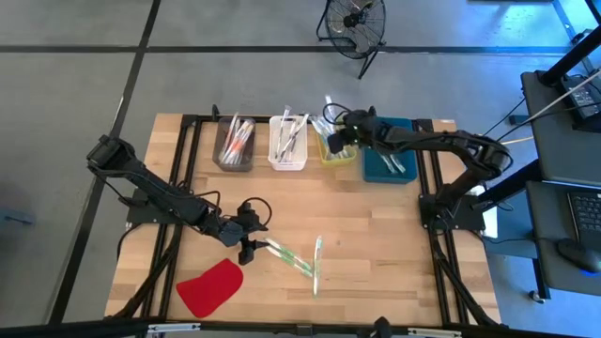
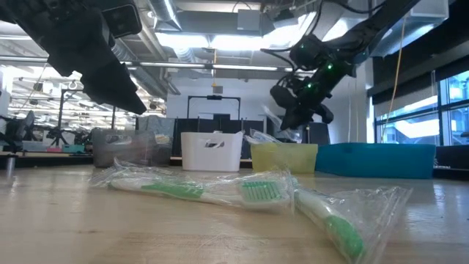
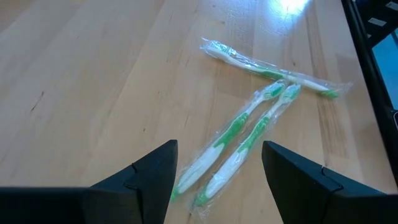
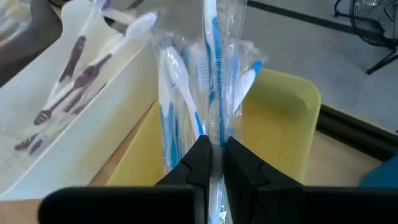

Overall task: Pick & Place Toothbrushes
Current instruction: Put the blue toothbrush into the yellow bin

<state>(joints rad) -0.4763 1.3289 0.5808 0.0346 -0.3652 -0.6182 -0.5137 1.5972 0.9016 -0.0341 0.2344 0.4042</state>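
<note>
Grey floor (image 1: 75, 84), fan (image 1: 354, 21).

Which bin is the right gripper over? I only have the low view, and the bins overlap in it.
Observer: The yellow bin, second from the right in the row.
Operator: Is it holding anything?
Observer: Yes, the right gripper is shut on a wrapped blue toothbrush, upright above that bin.
Operator: And the left gripper?
Observer: The left gripper is open, low over the two parallel green toothbrushes; a third green toothbrush lies just beyond them.
</note>
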